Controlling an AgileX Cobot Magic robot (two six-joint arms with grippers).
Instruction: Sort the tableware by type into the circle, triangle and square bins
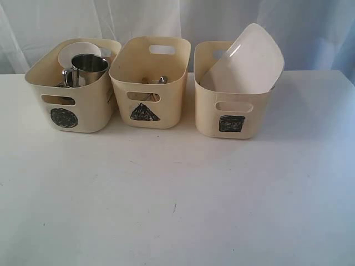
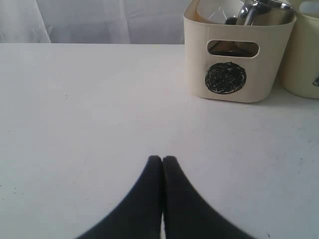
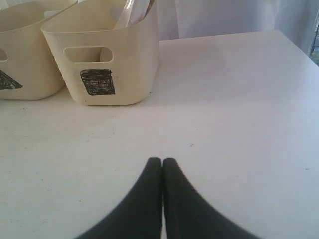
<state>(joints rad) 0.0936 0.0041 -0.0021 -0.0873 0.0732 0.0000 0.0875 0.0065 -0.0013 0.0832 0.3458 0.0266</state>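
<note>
- 3 cream plastic bins with cut-out handles stand in a row at the far side of the white table (image 1: 177,210), each with a black shape drawn on its front wall.
- Circle bin (image 1: 89,113), on the left of the exterior view: a steel mug (image 1: 89,67) stands upright inside, with its rim above the bin's edge and its handle towards the left. A pale round bowl (image 1: 77,50) leans behind the mug. The rest of the contents are hidden by the wall.
- Triangle bin (image 1: 169,102), in the middle, just beside the circle bin: only the ends of cutlery (image 1: 158,81) show low inside, a steel tip and a brownish piece. Which pieces they are cannot be told.
- Square bin (image 1: 208,113), on the right, stands slightly apart from the triangle bin. A large white plate (image 1: 244,58) with rounded corners stands tilted in it, with its upper part well above the rim.
- Left gripper (image 2: 162,158): its 2 black fingers are pressed together along their length, gripping nothing, over bare table and well apart from the circle bin.
- Right gripper (image 3: 162,160): its fingers are likewise closed tip to tip and empty, over bare table and well apart from the square bin.
</note>
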